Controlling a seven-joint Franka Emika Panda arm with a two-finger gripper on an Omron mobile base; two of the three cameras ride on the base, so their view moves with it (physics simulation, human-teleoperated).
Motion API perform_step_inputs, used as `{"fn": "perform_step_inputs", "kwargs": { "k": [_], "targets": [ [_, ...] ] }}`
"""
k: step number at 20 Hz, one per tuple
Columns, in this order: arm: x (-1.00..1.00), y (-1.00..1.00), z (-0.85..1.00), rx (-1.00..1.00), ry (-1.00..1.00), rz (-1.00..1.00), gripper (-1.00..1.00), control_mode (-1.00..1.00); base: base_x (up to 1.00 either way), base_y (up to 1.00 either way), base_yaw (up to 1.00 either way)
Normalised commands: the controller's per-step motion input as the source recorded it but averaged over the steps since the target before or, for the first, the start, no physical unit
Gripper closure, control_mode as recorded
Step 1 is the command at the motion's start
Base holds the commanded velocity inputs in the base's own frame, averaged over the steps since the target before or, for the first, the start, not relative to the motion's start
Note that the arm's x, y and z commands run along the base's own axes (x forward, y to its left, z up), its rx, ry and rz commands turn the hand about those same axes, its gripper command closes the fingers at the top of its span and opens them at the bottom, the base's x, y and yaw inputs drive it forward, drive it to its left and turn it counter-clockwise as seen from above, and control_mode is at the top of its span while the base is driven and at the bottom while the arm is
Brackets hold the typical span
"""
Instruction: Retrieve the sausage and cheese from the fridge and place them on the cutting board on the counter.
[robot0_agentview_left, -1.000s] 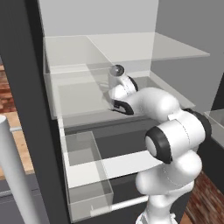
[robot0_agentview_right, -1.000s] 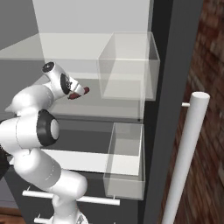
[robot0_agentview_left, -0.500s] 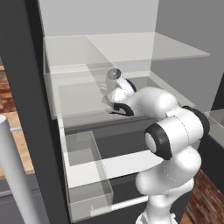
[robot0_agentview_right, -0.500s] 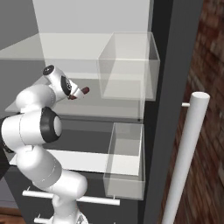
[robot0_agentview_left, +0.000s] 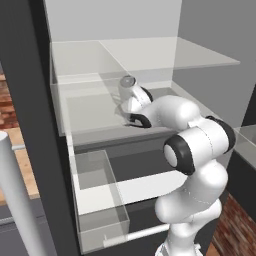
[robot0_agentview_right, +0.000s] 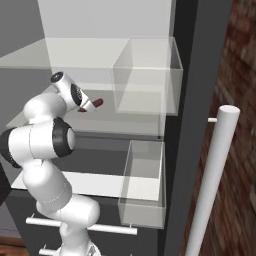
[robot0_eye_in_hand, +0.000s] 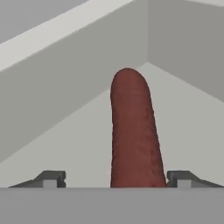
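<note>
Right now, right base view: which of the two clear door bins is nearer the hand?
The upper clear plastic bin: level with the hand and the dark reddish-brown sausage link; the lower bin hangs a shelf below.

Even, diffuse light is filling all three views, with no glare and no bright spots showing; the fridge interior is reading pale grey, its dark frame staying flat; a soft shadow is lying under the arm on the glass shelf; edges are looking slightly soft and jagged; the sausage is showing faintly blurred texture up close.
</note>
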Motion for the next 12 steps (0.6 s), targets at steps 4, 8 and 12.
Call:
{"fn": "perform_step_inputs", "kwargs": {
  "k": [4,8,12],
  "targets": [
    [0.03,-0.34,-0.73,0.09,0.00,-0.09,1.00,-1.00,0.00,0.00,0.00],
    [0.00,-0.39,-0.56,-0.02,0.02,-0.07,1.00,-1.00,0.00,0.00,0.00],
    [-0.08,-0.26,-0.30,-0.11,-0.03,0.00,1.00,-1.00,0.00,0.00,0.00]
  ]
}}
